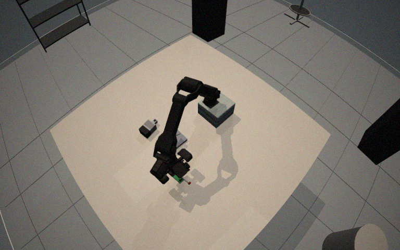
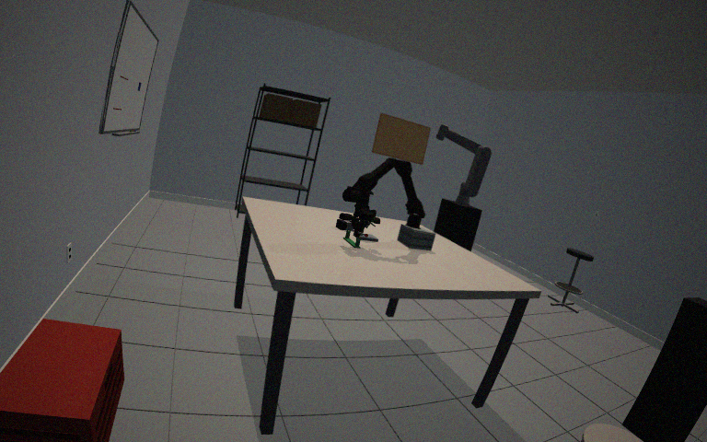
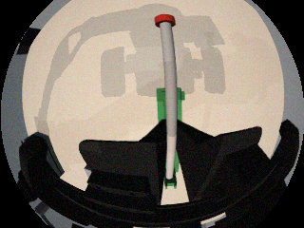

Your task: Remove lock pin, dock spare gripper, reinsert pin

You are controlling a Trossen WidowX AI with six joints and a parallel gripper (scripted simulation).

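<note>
The lock pin (image 1: 186, 180) (image 3: 169, 76), a pale rod with a red head, runs lengthwise in the wrist view with its head at the far end. My gripper (image 3: 169, 123) is shut on the pin's shaft, low over a green stand (image 1: 178, 178) (image 2: 351, 242) (image 3: 162, 106) with two uprights. The pin's near end is at a small green fork; whether it rests there is unclear. A grey and black block (image 1: 147, 127) with a small projecting end stands left of the arm in the top view. A flat grey piece (image 1: 182, 139) is partly behind the arm. Which is the mount or spare gripper is unclear.
The arm's base stands on a layered grey block (image 1: 216, 115) (image 2: 415, 238) on the table (image 1: 265, 117) (image 2: 417, 276). The upper arm passes over the space between the grey and black block and the base. The arm's shadow falls beside the green stand.
</note>
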